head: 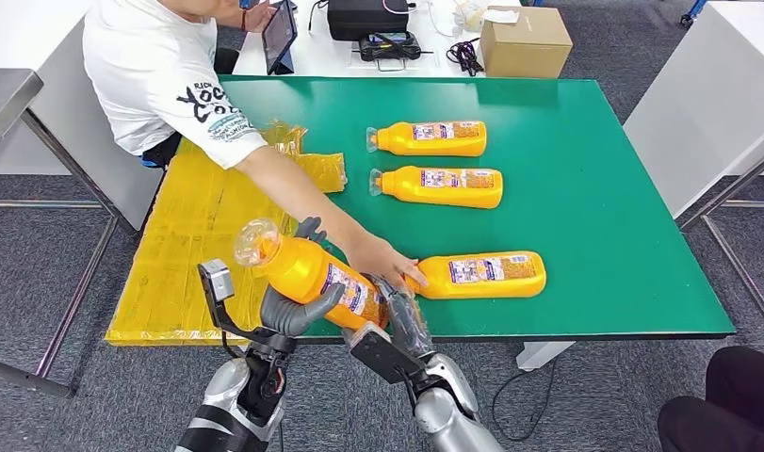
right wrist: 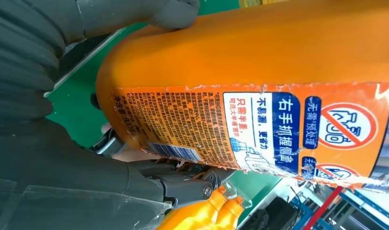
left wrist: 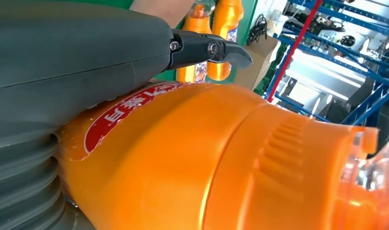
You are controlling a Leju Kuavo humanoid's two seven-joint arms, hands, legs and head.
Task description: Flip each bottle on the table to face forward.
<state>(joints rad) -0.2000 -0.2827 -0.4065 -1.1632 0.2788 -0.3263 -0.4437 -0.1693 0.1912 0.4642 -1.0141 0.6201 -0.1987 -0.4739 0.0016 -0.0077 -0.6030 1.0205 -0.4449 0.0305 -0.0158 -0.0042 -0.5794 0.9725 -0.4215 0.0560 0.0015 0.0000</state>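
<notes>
1. Our left hand [head: 298, 306] wraps the held bottle [head: 312, 273] near its neck.
2. Our right hand [head: 401, 315] grips its base end.
3. The bottle hangs tilted over the green table [head: 623, 235]'s near edge, cap up-left.
4. A person's hand [head: 382, 259] reaches just beside it.

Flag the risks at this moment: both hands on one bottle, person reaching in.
1. The person's hand lies on the table right beside the right hand and the held bottle; any swing could strike it.
2. The held bottle is tilted above the table's near edge, gripped by left hand too; a slip may drop it to the floor.
</notes>
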